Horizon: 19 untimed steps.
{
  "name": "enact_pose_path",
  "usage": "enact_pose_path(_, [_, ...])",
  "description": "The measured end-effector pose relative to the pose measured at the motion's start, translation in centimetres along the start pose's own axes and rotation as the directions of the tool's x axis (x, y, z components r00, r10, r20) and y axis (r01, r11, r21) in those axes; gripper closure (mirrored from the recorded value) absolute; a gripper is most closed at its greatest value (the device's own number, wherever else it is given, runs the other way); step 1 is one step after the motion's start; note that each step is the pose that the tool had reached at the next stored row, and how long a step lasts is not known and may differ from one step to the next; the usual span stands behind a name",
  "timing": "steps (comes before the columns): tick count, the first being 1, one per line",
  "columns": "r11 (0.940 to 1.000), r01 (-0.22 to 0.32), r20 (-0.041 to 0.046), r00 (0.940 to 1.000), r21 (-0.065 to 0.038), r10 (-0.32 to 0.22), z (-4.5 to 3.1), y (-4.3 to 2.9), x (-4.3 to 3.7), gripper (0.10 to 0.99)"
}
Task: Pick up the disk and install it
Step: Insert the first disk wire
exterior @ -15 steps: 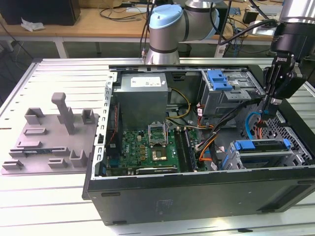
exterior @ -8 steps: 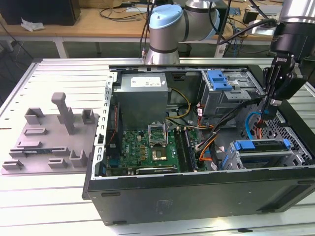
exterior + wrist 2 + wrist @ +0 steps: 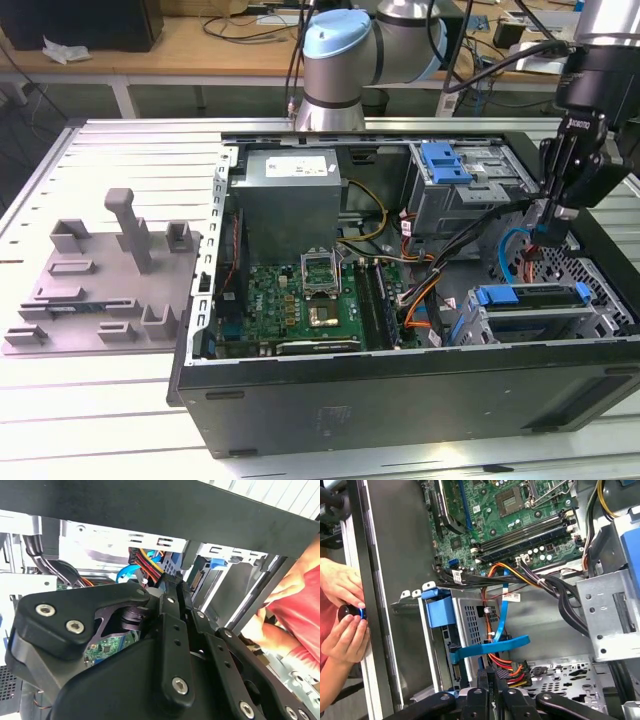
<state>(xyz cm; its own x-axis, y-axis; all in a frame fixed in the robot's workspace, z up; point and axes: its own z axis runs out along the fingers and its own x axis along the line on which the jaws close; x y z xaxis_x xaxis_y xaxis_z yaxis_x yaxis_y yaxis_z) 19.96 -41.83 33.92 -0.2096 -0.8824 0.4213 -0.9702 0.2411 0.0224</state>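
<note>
where the case (image 3: 400,400) lies open, the disk (image 3: 545,296) sits in its cage (image 3: 520,326).

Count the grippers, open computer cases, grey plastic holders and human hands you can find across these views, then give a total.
Gripper: 1
Open computer case: 1
Grey plastic holder: 1
Hands, upper hand and lower hand: 2
Total: 5

Case (image 3: 400,400) is showing black, motherboard (image 3: 290,295) green, latch (image 3: 445,162) and flat cable (image 3: 492,647) blue, holder (image 3: 100,280) grey, bench (image 3: 120,170) pale grey in ribbed stripes, tool (image 3: 548,225) black.
</note>
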Motion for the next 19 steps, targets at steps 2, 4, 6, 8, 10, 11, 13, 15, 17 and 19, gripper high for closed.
enact_pose_path(2, [1.0,0.0,0.0092,1.0,0.0,0.0,0.07,0.06,0.36,0.918])
enact_pose_path(4, [1.0,0.001,0.018,0.9998,-0.001,-0.001,0.17,0.12,0.68,0.918])
enact_pose_path(6, [1.0,0.001,0.0271,0.9996,-0.002,-0.001,0.27,0.16,0.96,0.918])
enact_pose_path(8, [1.0,0.002,0.0401,0.9992,-0.003,-0.002,0.41,0.17,1.3,0.918])
enact_pose_path(10, [1.0,0.003,0.047,0.9989,-0.003,-0.003,0.5,0.18,1.56,0.918])
enact_pose_path(11, [1.0,0.004,0.0538,0.9985,-0.003,-0.003,0.59,0.18,1.9,0.918])
enact_pose_path(13, [1.0,0.004,0.064,0.9979,-0.002,-0.004,0.74,0.2,2.66,0.918])
enact_pose_path(15, [1.0,0.005,0.0698,0.9976,-0.002,-0.004,0.82,0.2,3.03,0.918])
enact_pose_path(17, [1.0,0.005,0.0766,0.997,-0.002,-0.005,0.92,0.18,3.38,0.918])
enact_pose_path(19, [1.0,0.006,0.0866,0.9962,-0.002,-0.006,1.06,0.16,3.79,0.918])
